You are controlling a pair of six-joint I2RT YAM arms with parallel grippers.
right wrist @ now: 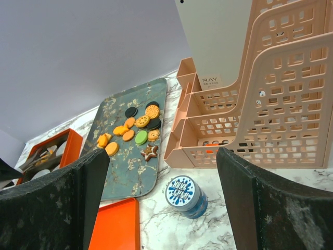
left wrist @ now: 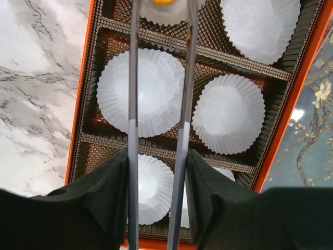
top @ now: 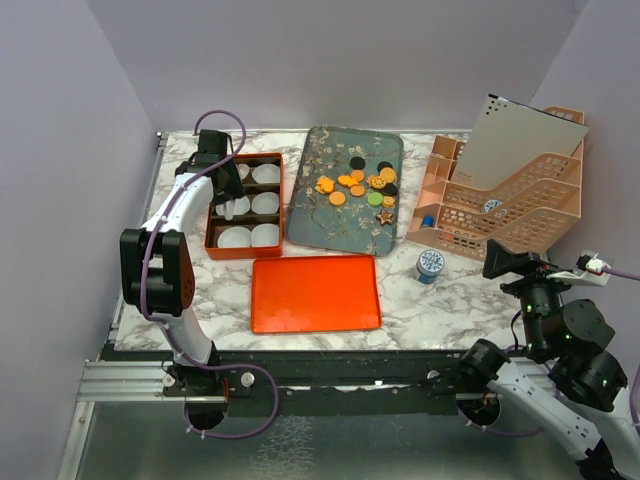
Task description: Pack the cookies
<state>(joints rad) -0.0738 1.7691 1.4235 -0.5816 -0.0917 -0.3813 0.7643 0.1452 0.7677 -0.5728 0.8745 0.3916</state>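
Observation:
The cookies (top: pixel 360 182) lie in a loose group on a blue flowered tray (top: pixel 320 215): mostly orange, a few black, one green (right wrist: pixel 141 137) and a brown star (right wrist: pixel 150 151). My left gripper (top: pixel 228 190) hangs over the orange box (top: pixel 281 200) of white paper liners. It is partly open around thin grey tongs (left wrist: pixel 133 104), seen from its wrist (left wrist: pixel 157 161). An orange cookie (left wrist: pixel 163 2) sits at the tongs' tips over a far liner, at the frame's top edge. My right gripper (top: pixel 505 260) is open and empty, near the table's right front, well back from the tray (right wrist: pixel 125 166).
The orange box lid (top: pixel 315 292) lies flat in front of the tray. A small round blue tin (top: pixel 431 264) stands beside a pink file rack (top: pixel 510 200) holding a white board at the right. The tin also shows between my right fingers (right wrist: pixel 184 194).

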